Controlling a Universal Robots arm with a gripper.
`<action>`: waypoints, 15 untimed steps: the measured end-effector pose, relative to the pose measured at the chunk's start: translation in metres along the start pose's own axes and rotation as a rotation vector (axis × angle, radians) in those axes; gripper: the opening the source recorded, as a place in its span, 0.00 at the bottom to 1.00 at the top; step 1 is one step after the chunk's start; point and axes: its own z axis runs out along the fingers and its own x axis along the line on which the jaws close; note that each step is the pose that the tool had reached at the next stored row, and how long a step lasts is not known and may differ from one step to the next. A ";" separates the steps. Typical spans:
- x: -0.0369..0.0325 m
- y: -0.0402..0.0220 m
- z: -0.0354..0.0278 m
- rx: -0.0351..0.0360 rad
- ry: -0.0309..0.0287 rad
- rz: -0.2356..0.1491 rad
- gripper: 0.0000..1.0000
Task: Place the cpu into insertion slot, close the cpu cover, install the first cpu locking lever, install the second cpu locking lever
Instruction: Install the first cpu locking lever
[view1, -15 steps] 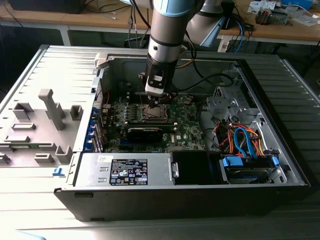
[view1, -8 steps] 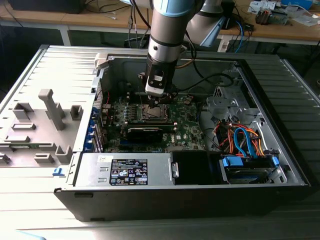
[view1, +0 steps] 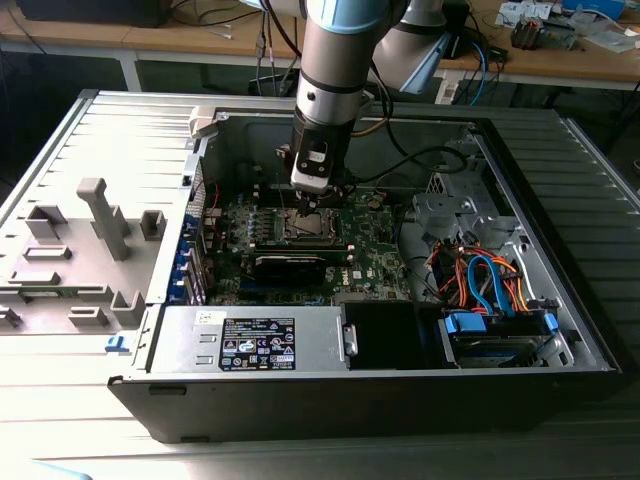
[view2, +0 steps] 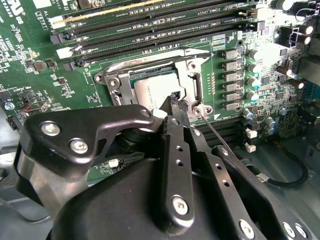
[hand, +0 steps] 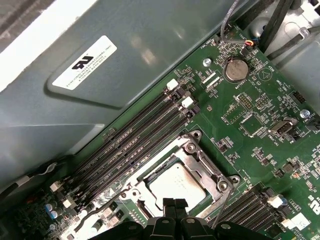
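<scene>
Judging by how things lie, the first two steps look done. The chip (view2: 150, 92) sits flat in the socket (view1: 308, 226) on the green board (view2: 30, 45). The cover (view2: 192, 70) lies shut over it, its frame bearing on the chip's edges while the bare grey face shows through the cut-out. What seems left is the locking. A thin wire lever (view2: 216, 134) runs out from one corner of the socket past the tool (view2: 175, 100). It looks free rather than hooked down, though I cannot be sure, and I cannot tell whether a lever on the opposite side is latched. The tool's fingers are pressed together with nothing visible between them, tips down at that corner of the cover, just beside the lever's root. In the exterior view the socket lies mid-board inside the open computer case (view1: 400, 400) on the bench (view1: 590, 430). The long black card (view1: 300, 268) is at about six o'clock from it, and the blue and orange cables (view1: 485, 280) at about four o'clock. The chip is a small, flat, matt silver-grey square, level in its seat; the cover is a brighter metal frame.
</scene>
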 end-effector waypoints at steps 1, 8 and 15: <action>0.0000 0.0000 0.0000 -0.0001 0.0001 -0.002 0.11; 0.0000 0.0000 0.0000 -0.0015 0.0016 -0.011 0.11; 0.0000 0.0000 0.0000 0.0004 0.0011 -0.044 0.11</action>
